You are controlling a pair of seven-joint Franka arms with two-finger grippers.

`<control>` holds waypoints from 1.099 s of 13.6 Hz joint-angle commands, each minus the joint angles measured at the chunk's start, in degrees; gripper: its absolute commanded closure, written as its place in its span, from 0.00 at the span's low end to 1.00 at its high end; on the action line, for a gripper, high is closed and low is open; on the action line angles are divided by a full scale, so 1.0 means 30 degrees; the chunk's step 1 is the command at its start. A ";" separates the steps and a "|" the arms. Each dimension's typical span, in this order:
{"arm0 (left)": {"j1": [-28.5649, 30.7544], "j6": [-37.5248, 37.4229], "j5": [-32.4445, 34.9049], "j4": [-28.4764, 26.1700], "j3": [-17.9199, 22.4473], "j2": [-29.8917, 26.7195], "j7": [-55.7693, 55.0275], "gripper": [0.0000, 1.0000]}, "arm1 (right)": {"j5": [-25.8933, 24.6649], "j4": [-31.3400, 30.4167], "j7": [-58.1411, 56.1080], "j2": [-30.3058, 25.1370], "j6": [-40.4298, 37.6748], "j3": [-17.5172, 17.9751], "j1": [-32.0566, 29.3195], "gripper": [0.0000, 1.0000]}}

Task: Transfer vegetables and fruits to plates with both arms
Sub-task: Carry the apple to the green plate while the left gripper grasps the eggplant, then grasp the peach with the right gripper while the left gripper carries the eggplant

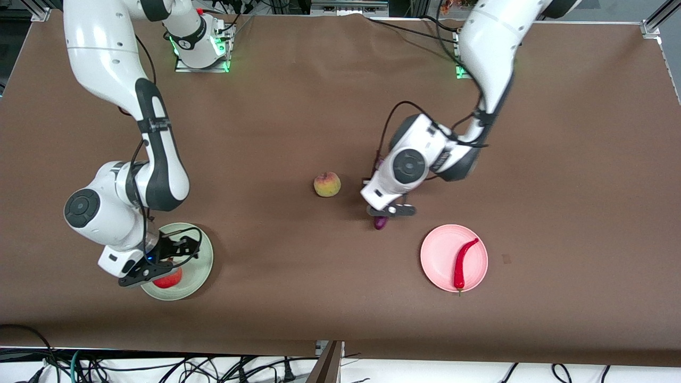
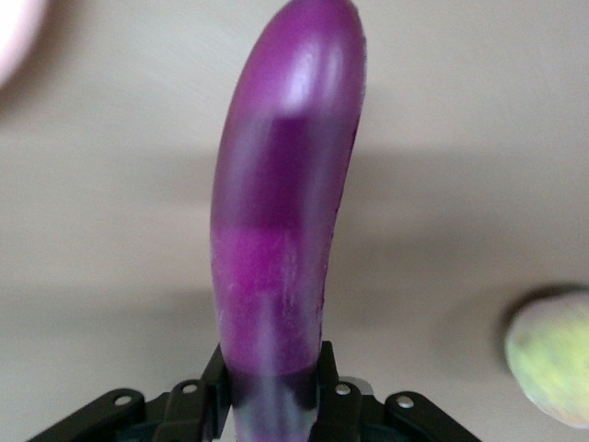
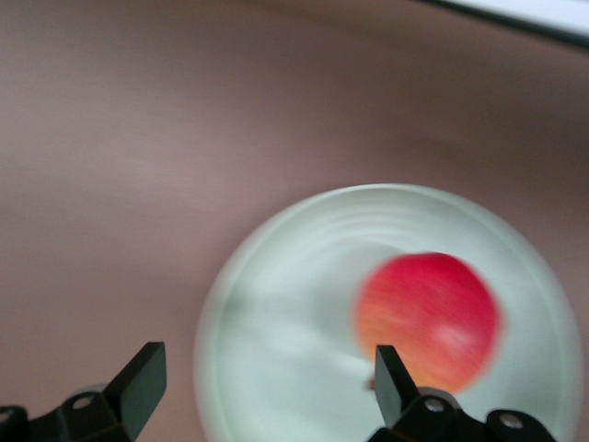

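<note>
My left gripper (image 1: 387, 211) is shut on the purple eggplant (image 2: 285, 212), over the table between the peach (image 1: 327, 184) and the pink plate (image 1: 433, 255). In the front view only the eggplant's tip (image 1: 380, 222) shows under the hand. The red chili (image 1: 464, 261) lies on the pink plate. My right gripper (image 1: 159, 266) is open and empty over the green plate (image 1: 205, 255). The round red fruit (image 1: 170, 278) lies on that plate. In the right wrist view the fruit (image 3: 428, 318) is beside one fingertip (image 3: 391, 373), on the green plate (image 3: 276, 304).
The peach (image 2: 552, 359) lies on the bare brown table near its middle. An edge of the pink plate (image 2: 11, 37) shows in the left wrist view. Cables hang along the table edge nearest the front camera.
</note>
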 commanded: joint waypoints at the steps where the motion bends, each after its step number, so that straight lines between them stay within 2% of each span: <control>1: 0.1147 -0.1201 0.3575 0.0959 0.0338 -0.0683 0.0783 1.00 | 0.0404 -0.0262 0.4777 -0.0507 -0.1687 0.0301 0.2013 0.00; 3: 0.2024 -0.1144 0.5927 0.1168 0.0368 -0.0450 0.2507 1.00 | 0.0433 -0.0262 0.8675 -0.0508 -0.2075 0.0330 0.4119 0.00; 5: 0.3020 -0.0823 0.6171 0.1401 0.0368 0.0134 0.5024 1.00 | 0.0404 -0.0262 1.2047 -0.0391 -0.1988 0.0301 0.6172 0.00; 6: 0.3780 -0.0618 0.5997 0.2128 0.0339 0.0805 0.5906 1.00 | 0.0404 -0.0262 1.3165 -0.0332 -0.1987 0.0301 0.7022 0.00; 9: 0.3788 -0.0121 0.5966 0.2751 0.0163 0.1894 0.6911 0.99 | 0.0404 -0.0378 1.4551 -0.0244 -0.2133 0.0330 0.8550 0.00; 13: 0.3963 0.2336 0.5966 0.2751 0.0163 0.2803 0.7878 0.97 | 0.0433 -0.0672 1.5048 0.0281 -0.2134 0.0330 0.9811 0.00; 14: 0.3847 0.2546 0.5966 0.2751 0.0163 0.2833 0.7849 0.92 | 0.0404 -0.0672 1.5196 0.0515 -0.2076 0.0330 1.0046 0.00; 15: 0.3817 0.2548 0.5995 0.2693 0.0163 0.2833 0.7849 0.75 | 0.0404 -0.0672 1.5226 0.0750 -0.2046 0.0330 1.0252 0.00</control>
